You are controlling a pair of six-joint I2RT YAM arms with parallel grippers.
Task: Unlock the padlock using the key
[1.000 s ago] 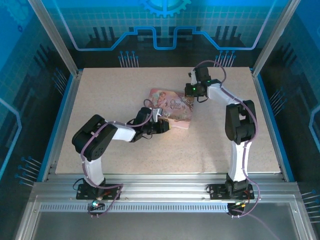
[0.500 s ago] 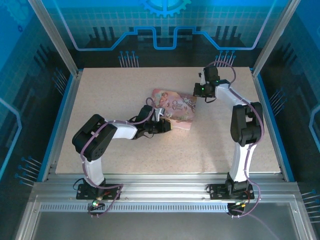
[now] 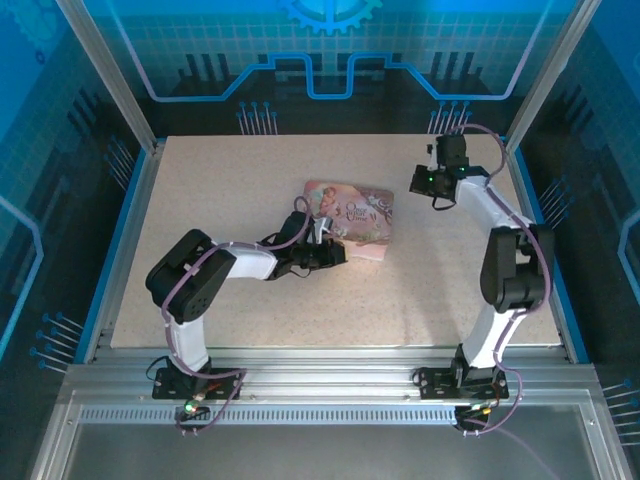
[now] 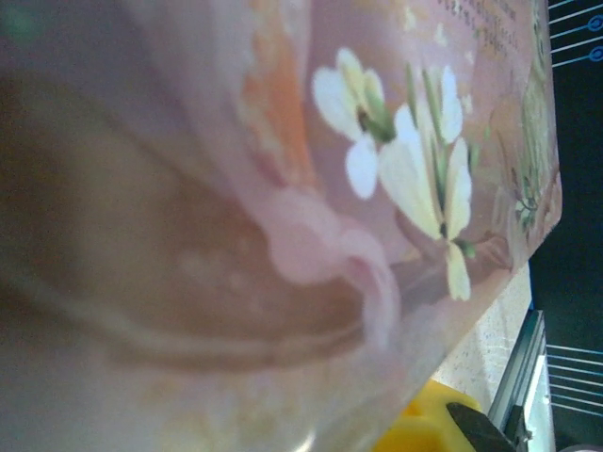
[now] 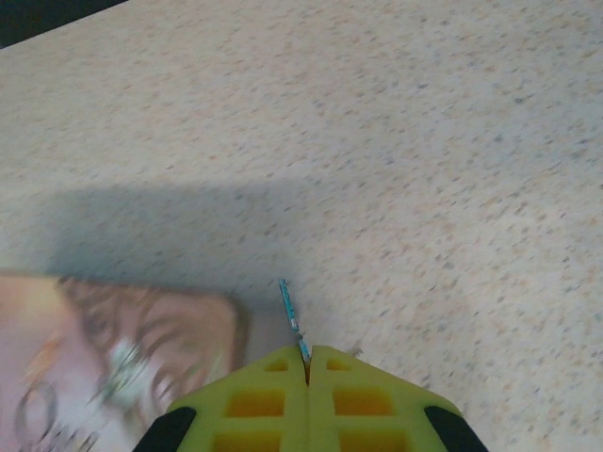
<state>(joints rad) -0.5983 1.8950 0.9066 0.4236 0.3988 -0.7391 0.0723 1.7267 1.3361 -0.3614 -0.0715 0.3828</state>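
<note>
— Toward the far right corner of the surface (image 3: 250, 290), what is the job?

— Bringing the key to the lock, I judge. The pink tin (image 3: 350, 215) lies near the middle, a little toward the far edge. The left tool (image 3: 328, 250) rests against its near left edge. Whether its jaws are spread or closed I cannot tell, because its wrist view is blurred and too close. The right tool (image 5: 306, 363) hovers over bare surface just off the tin's far right corner. Its pads (image 5: 264, 395) are pressed together on a thin sliver that I take for the key (image 5: 287, 303), poking forward edge-on.

— And the padlock?

— Too small to pick out. I cannot say which edge of the tin carries it.

— How to do it well?

— Pinch firmly, since so thin a key could twist. Let the left tool steady the tin. Come in low and slow, with the blade lined up before pushing.

— Room?

— Plenty of bare surface lies right of the tin and along the near edge. The right edge runs close beside the right arm's elbow (image 3: 515, 275), and the frame post (image 3: 550, 85) rises at the far right corner, so swing inward.
</note>
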